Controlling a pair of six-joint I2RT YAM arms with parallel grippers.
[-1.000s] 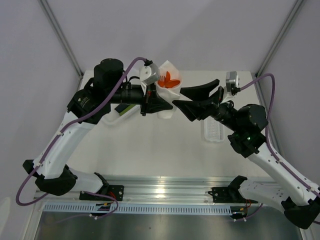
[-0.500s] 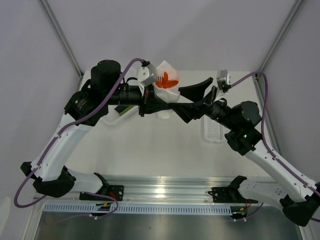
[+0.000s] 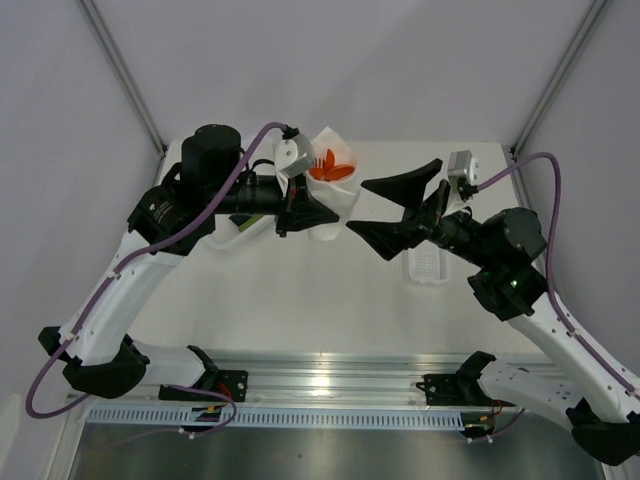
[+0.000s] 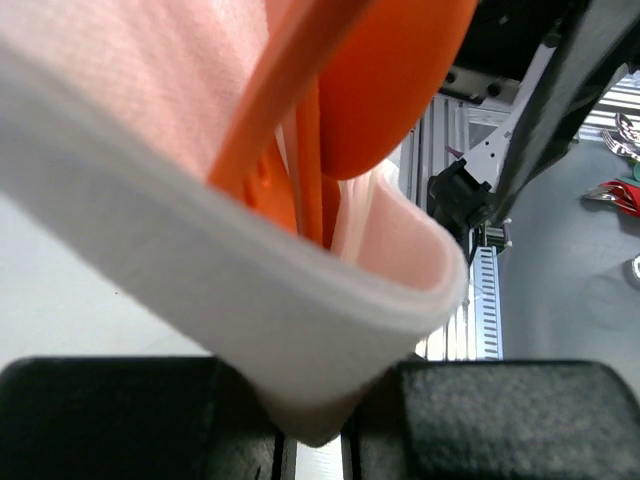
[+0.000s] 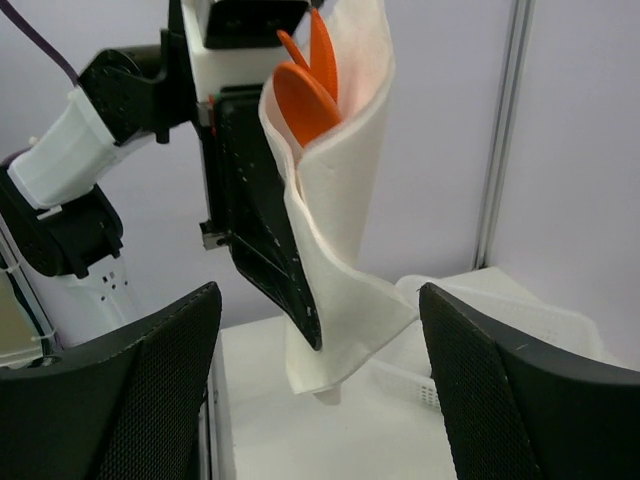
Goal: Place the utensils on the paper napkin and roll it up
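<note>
The paper napkin (image 3: 335,196), curled around the utensils (image 3: 335,167), was held upright high above the table, pinched by the left gripper (image 3: 312,214); the right gripper (image 3: 356,207) was spread wide, near it

The paper napkin (image 5: 345,190) was soft, matt white paper, and the utensils (image 5: 305,105) were smooth, glossy orange plastic. The right gripper's fingers (image 5: 150,390) were matt black with a fine mesh-like grain; the tabletop (image 3: 300,290) looked smooth and matt white.
</note>
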